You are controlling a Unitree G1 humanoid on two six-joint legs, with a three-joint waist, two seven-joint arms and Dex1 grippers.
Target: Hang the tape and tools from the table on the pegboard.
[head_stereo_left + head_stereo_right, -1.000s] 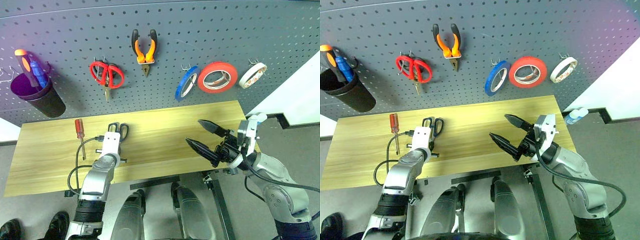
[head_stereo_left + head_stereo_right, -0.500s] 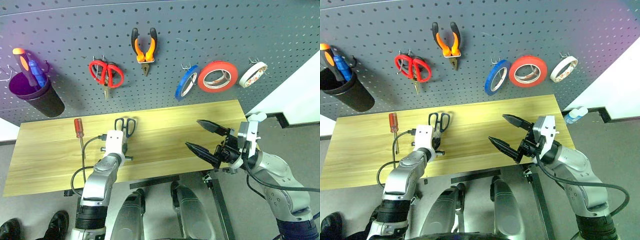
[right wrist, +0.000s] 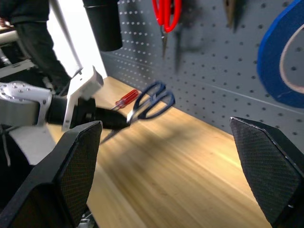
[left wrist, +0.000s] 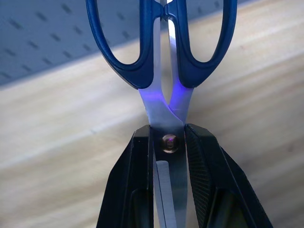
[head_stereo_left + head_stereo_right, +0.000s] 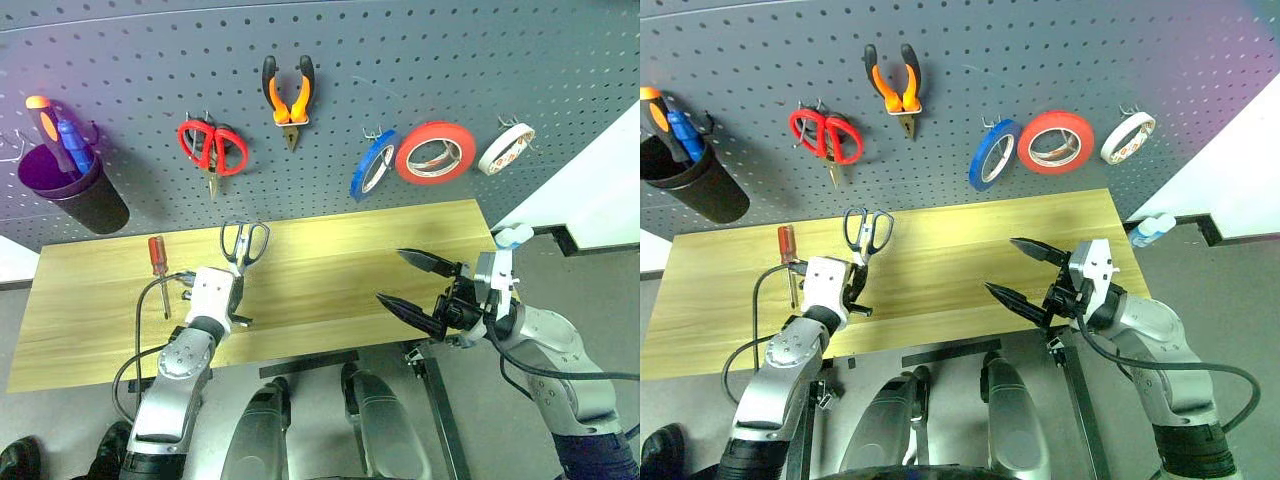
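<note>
Your left claw [image 4: 167, 156] is clamped on the blue-handled scissors [image 5: 243, 242] at the pivot, handles pointing toward the pegboard [image 5: 400, 60], lifted above the worktop [image 5: 330, 260], so the scissors step is in hand. Next you need a free hook; I can't make one out clearly. The blue tape [image 5: 372, 166] and pliers [image 5: 289, 95] already hang. The red-handled screwdriver [image 5: 158, 263] waits on the worktop. Your right claw [image 5: 412, 282] hovers spread wide, empty.

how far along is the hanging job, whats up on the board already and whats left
Done: the blue tape and the pliers hang on the pegboard. In hand: the left claw is shut on the blue-handled scissors, lifted off the table. Left: the red-handled screwdriver lies on the table. The right claw is open, empty.
</note>
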